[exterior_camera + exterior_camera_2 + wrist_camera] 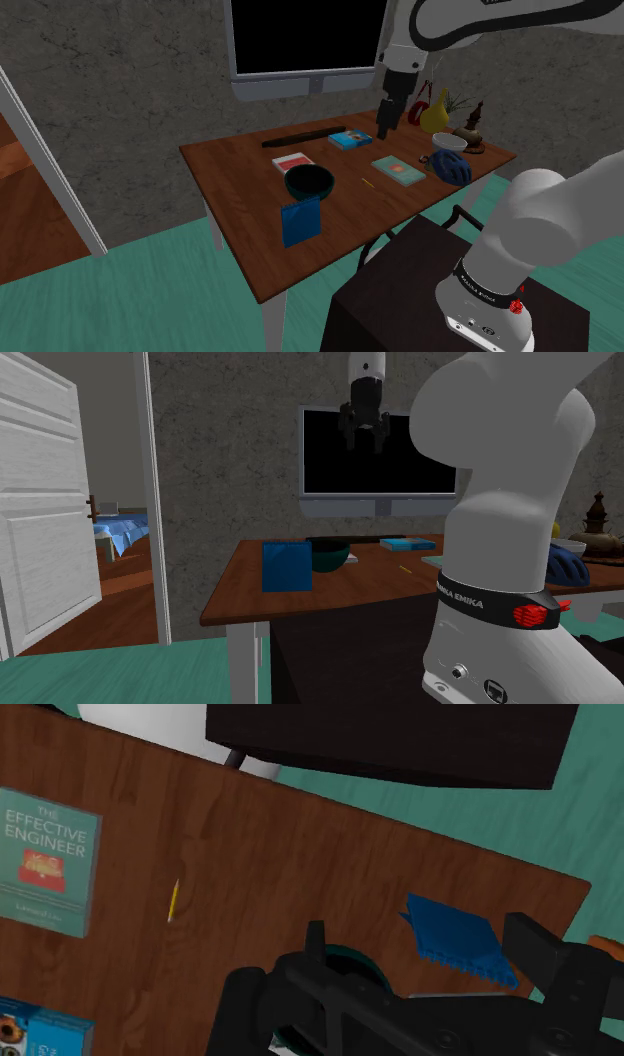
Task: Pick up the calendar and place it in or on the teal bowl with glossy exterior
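Gripper [366, 444] high above the table [240, 190], fingers wide and empty — blue calendar [301, 221] upright, just beside the teal bowl [309, 181].

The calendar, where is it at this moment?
In the shoulder view, the blue calendar stands upright on the wooden table, just in front of the dark teal bowl, toward the table's near edge.

You have bare tabletop [240, 200] beside the blue calendar [300, 220] — only the teal bowl [309, 182] crowds it, just beside it; open air above both.
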Action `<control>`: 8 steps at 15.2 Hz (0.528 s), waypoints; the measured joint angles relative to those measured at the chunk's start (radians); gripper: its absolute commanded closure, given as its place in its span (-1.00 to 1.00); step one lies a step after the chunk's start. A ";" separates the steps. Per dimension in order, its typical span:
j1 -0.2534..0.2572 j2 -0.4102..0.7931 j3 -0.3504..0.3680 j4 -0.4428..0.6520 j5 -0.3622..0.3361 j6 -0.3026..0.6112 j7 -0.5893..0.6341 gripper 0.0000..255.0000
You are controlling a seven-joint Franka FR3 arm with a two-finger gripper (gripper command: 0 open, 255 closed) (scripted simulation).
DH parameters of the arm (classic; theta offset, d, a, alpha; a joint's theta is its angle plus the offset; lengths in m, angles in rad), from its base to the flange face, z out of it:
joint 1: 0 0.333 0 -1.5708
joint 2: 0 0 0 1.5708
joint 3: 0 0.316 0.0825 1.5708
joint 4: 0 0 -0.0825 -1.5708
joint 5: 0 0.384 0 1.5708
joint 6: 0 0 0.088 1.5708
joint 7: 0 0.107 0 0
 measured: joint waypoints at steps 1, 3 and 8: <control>0.015 0.043 -0.013 0.006 -0.001 0.033 -0.042 -1.00; 0.048 0.117 -0.027 0.014 0.003 0.090 -0.118 -1.00; 0.123 0.302 -0.053 0.062 0.028 0.205 -0.317 -1.00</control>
